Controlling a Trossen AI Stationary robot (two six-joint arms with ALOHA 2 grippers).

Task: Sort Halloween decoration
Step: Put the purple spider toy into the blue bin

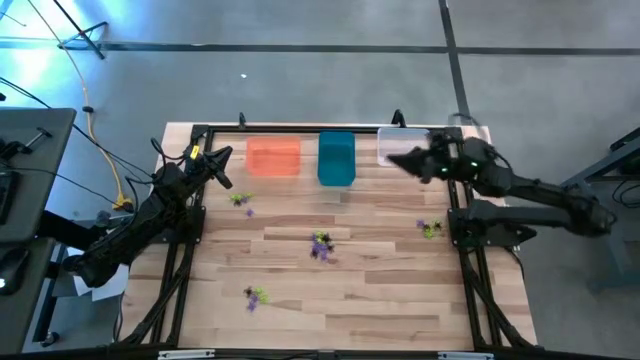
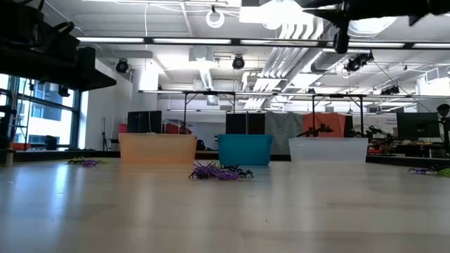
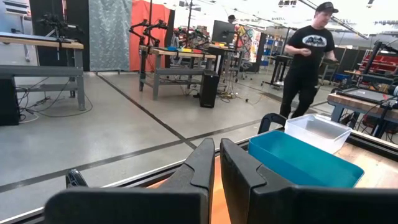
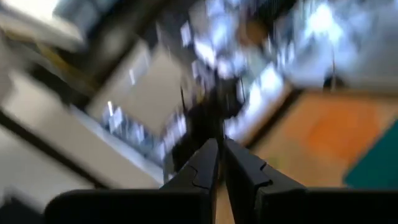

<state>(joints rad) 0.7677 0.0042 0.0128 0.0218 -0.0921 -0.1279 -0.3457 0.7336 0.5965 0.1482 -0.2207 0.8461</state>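
The Halloween decoration lies as small purple, yellow-green and black trinkets in loose clusters on the wooden table: one at mid-table (image 1: 321, 245) (image 2: 219, 171), one near the left (image 1: 242, 203), one at the right (image 1: 430, 229), one toward the near edge (image 1: 255, 296). My left gripper (image 1: 222, 165) (image 3: 217, 168) waits shut at the table's far left, beside the orange bin. My right gripper (image 1: 393, 160) (image 4: 219, 163) is shut and raised above the clear bin, pointing toward the table's left. Neither holds anything.
Three bins stand in a row along the far edge: orange (image 1: 273, 157), teal (image 1: 336, 158) and clear (image 1: 400, 143). A person (image 3: 308, 56) stands in the room beyond the table. Bare wood lies between the clusters.
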